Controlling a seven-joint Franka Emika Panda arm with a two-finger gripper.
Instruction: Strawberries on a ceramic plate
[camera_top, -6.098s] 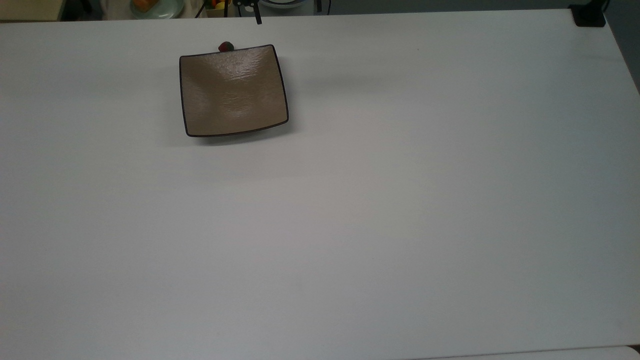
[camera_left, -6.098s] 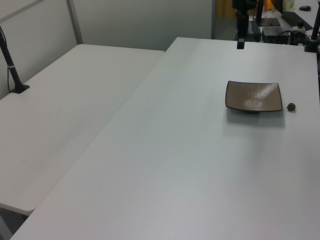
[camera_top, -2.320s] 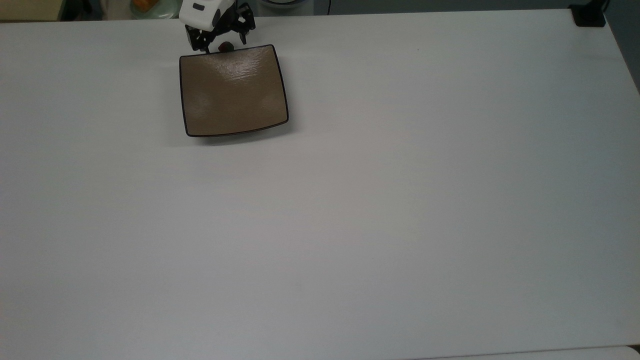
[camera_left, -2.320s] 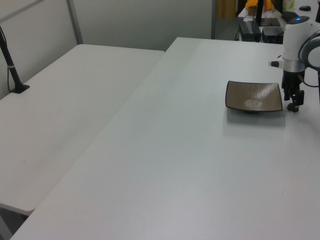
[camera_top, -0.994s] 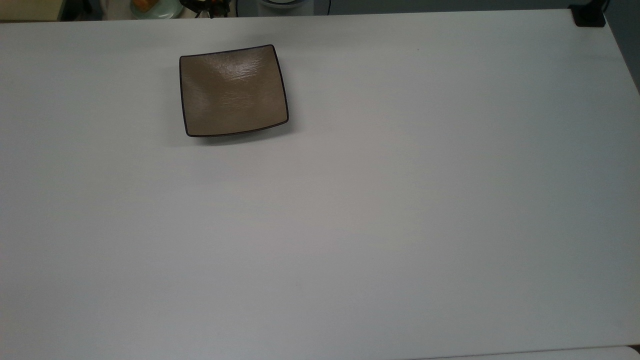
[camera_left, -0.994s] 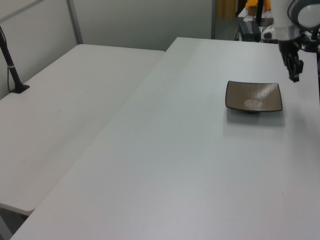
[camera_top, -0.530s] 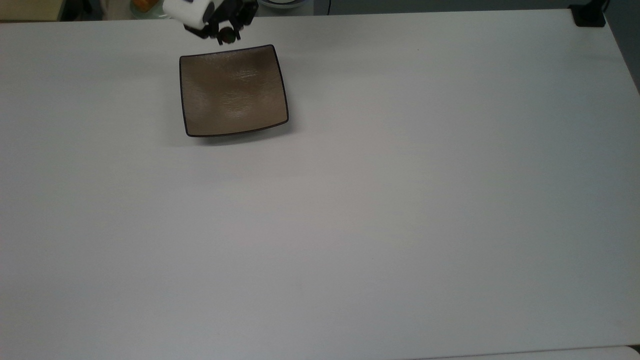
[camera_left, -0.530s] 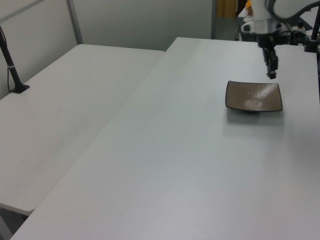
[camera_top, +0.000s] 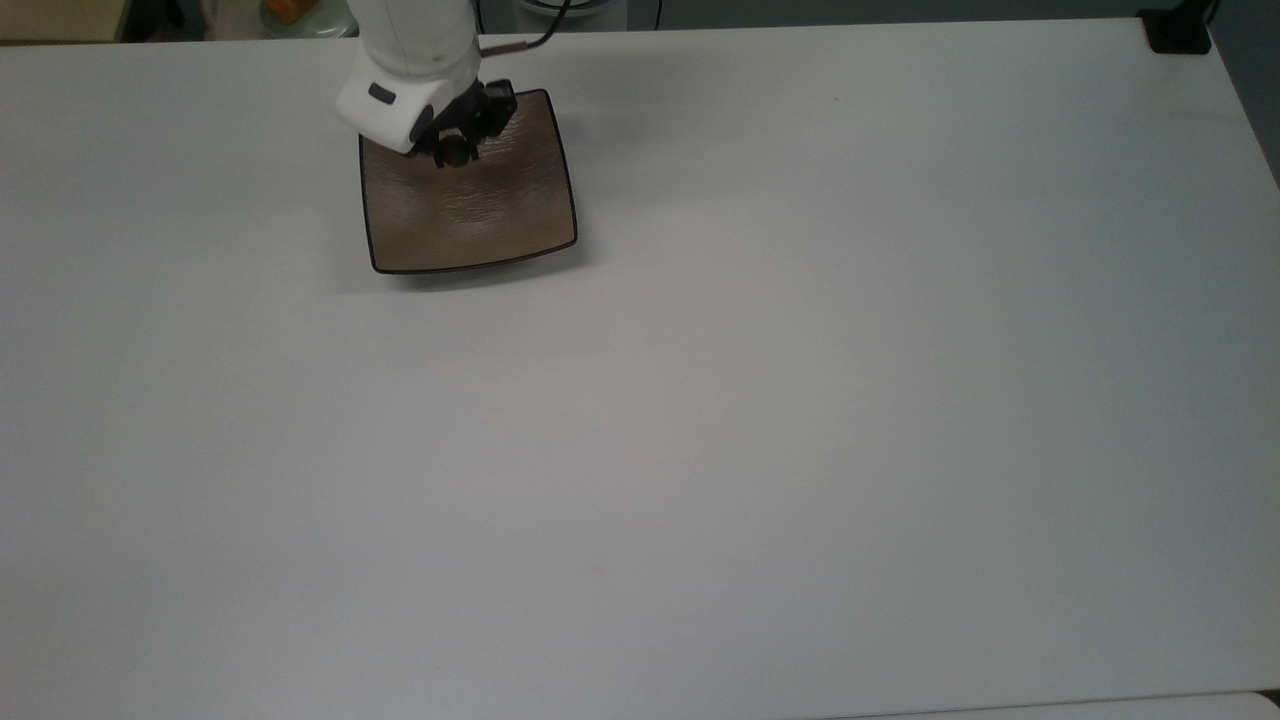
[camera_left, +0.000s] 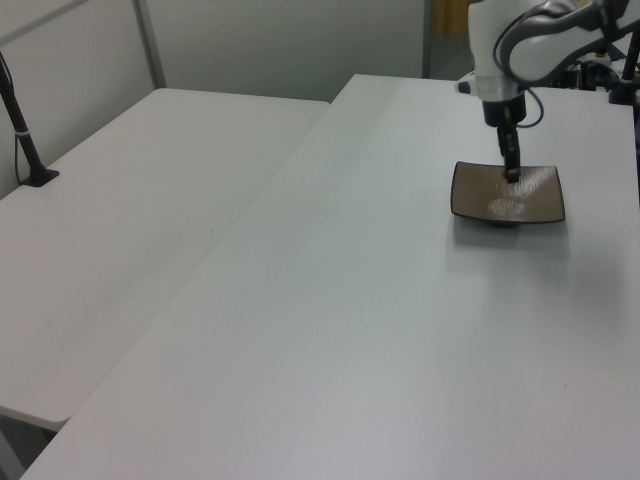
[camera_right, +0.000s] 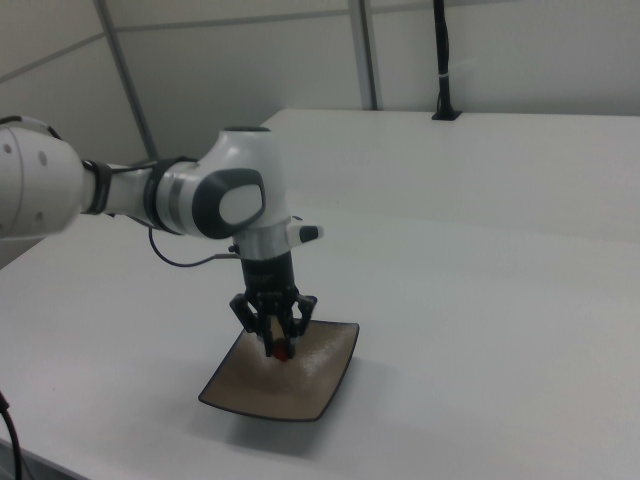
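Observation:
The square tan-brown ceramic plate (camera_top: 470, 215) (camera_left: 495, 205) (camera_right: 260, 395) lies on the white table, toward the top view's upper left. My gripper (camera_top: 454, 150) (camera_left: 511, 172) (camera_right: 281, 349) hangs just above the plate's far part, pointing down. It is shut on the small red strawberry (camera_top: 456, 149) (camera_right: 284, 351), which shows between the black fingertips. In the right view the strawberry sits a little above the plate's surface, over its middle. The white arm (camera_right: 225, 205) reaches in from the right view's left.
The white table (camera_top: 760, 420) stretches wide around the plate. A second white table (camera_left: 110, 250) adjoins it at the left view's left. A black post (camera_left: 22, 130) stands there, and a black mount (camera_top: 1178, 35) sits at the top view's upper right corner.
The gripper closed on the strawberry beside the plate's far edge, lifted it, then carried it over the plate and came down lower.

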